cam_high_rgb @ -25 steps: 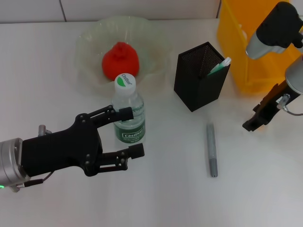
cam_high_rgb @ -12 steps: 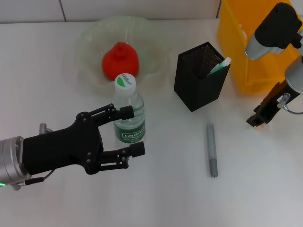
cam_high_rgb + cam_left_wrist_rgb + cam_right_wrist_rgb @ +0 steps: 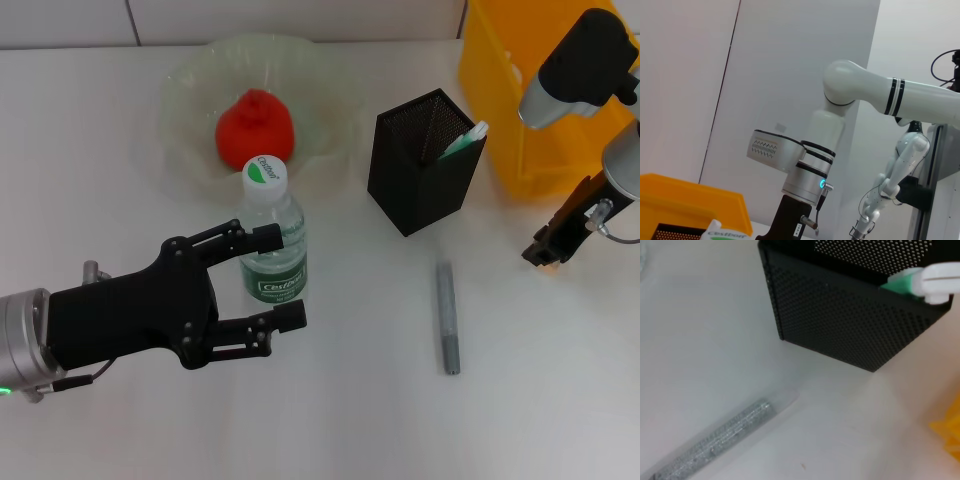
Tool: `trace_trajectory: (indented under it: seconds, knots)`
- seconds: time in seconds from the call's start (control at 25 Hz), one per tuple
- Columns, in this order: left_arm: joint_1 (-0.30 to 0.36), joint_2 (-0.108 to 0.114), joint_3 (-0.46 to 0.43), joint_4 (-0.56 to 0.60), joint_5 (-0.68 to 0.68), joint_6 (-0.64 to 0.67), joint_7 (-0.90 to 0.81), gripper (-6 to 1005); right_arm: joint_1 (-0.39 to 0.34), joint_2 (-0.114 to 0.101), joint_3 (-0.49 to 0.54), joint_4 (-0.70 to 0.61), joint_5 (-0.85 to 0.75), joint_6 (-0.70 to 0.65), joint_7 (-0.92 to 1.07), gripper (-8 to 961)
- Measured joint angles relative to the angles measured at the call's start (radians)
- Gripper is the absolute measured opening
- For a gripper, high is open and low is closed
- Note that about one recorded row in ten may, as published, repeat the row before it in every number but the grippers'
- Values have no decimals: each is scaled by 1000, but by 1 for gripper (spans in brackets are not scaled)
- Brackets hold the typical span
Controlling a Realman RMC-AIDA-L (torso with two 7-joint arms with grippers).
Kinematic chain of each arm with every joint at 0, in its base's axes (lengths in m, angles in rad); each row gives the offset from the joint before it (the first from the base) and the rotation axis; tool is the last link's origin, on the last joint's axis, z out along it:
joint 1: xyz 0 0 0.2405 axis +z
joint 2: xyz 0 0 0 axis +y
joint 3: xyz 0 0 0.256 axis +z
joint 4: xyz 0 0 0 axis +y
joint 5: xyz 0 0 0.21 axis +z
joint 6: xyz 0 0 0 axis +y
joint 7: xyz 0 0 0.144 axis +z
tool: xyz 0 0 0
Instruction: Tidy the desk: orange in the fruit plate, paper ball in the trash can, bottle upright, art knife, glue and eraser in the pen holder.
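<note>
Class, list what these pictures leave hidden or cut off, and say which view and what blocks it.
- Pen holder contents: head view, mesh walls hide all but the glue tip.
- Trash can interior: head view, cut by the edge and the right arm.
- Right gripper: head view, fingers indistinct.
- Art knife: right wrist view, one end cut off.

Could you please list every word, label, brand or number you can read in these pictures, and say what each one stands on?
"Cestbon": on the dark green label of the small clear plastic water bottle, standing upright on the table.
"Cestbon": on the white top of that bottle's cap, small and only just legible; it also shows at the lower edge of the left wrist view.
Small white sticker on the black arm link in the left wrist view: too small to read.
</note>
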Motion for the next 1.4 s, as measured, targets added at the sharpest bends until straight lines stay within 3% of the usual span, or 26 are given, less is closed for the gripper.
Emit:
trace_trajectory:
  seconds: [0.32, 0.8, 0.92, 1.12, 1.24, 1.4]
  knots:
    - [5, 0, 1, 0, 0, 1, 1, 859, -26, 1, 9, -54, 10, -24, -3, 228]
    - [8, 0, 0, 0, 0, 6, 1, 860, -119, -4, 26, -264, 126, -99, -21, 226]
    - [8, 0, 0, 0, 0, 6, 1, 860, -144, -11, 110, -320, 236, -146, -77, 224]
    - [8, 0, 0, 0, 0, 9, 1, 860, -149, -17, 364, -349, 410, -238, -187, 220]
    - [8, 0, 0, 0, 0, 9, 1, 860, -154, -33, 489, -310, 562, -261, -239, 218]
    - [8, 0, 0, 0, 0, 13, 1, 860, -163, -52, 522, -187, 735, -194, -292, 215]
